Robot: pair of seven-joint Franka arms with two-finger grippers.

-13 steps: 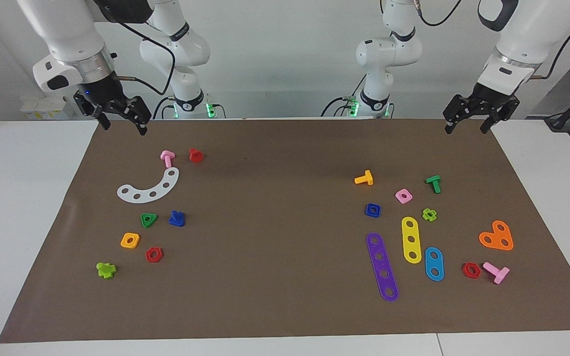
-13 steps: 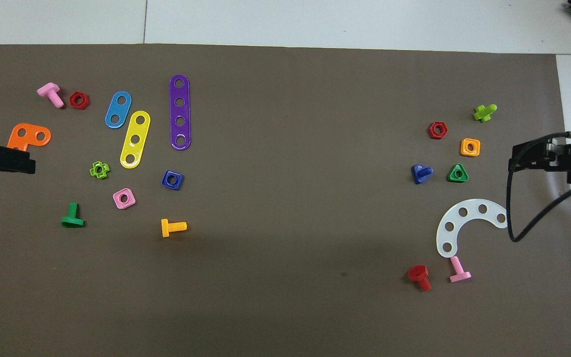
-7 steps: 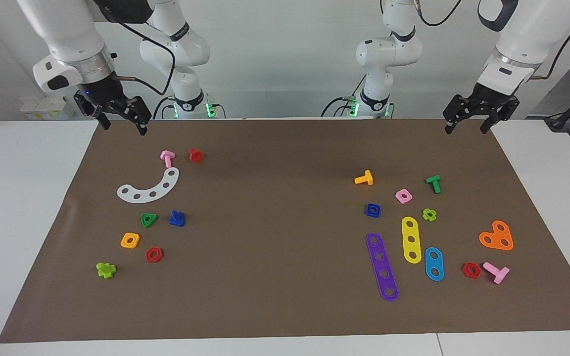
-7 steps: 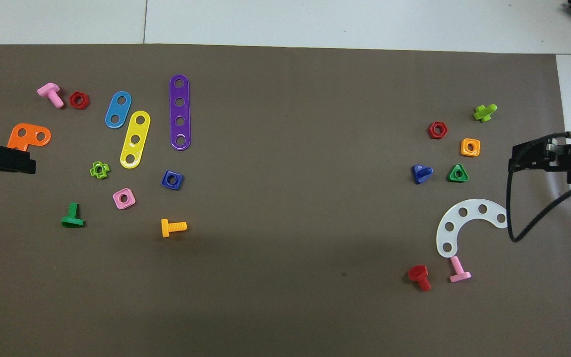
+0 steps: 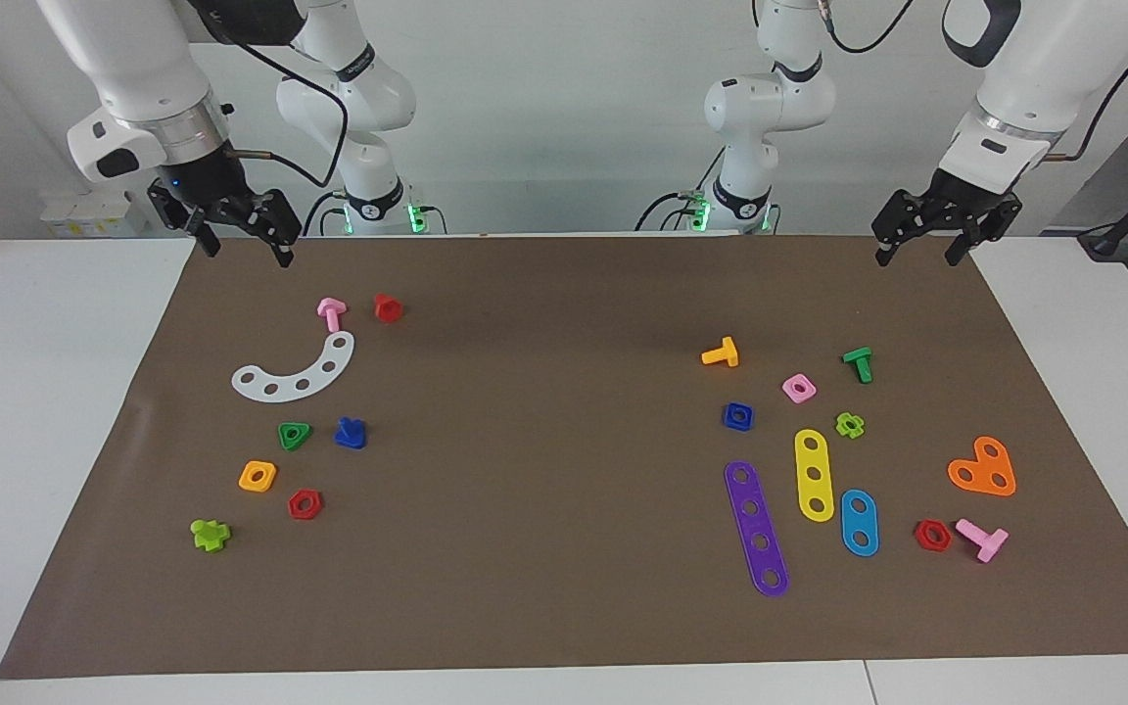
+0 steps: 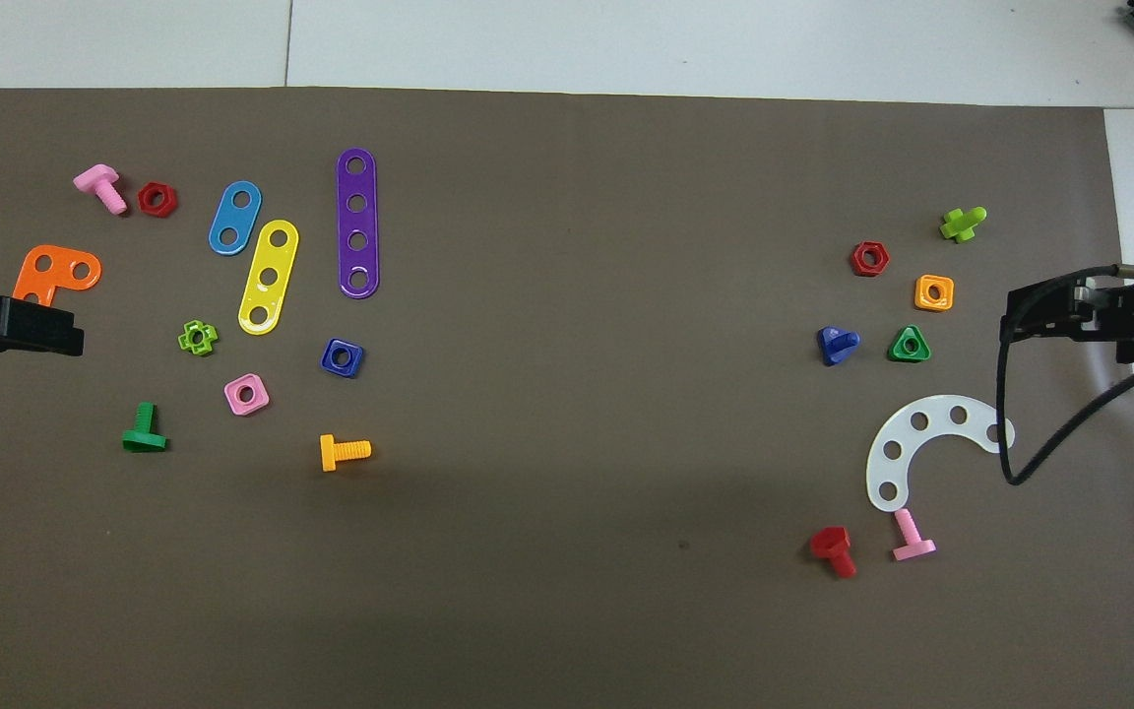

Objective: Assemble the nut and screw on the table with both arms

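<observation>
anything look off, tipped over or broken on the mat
Nothing stands out. The blue nut and blue screw lie whole and apart on the mat, with both grippers raised and open.

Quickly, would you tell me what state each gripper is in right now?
Left gripper: open, holding nothing, raised over the mat's left side, about midway along.
Right gripper: open, holding nothing, raised over the mat's right side, about midway along.
</observation>
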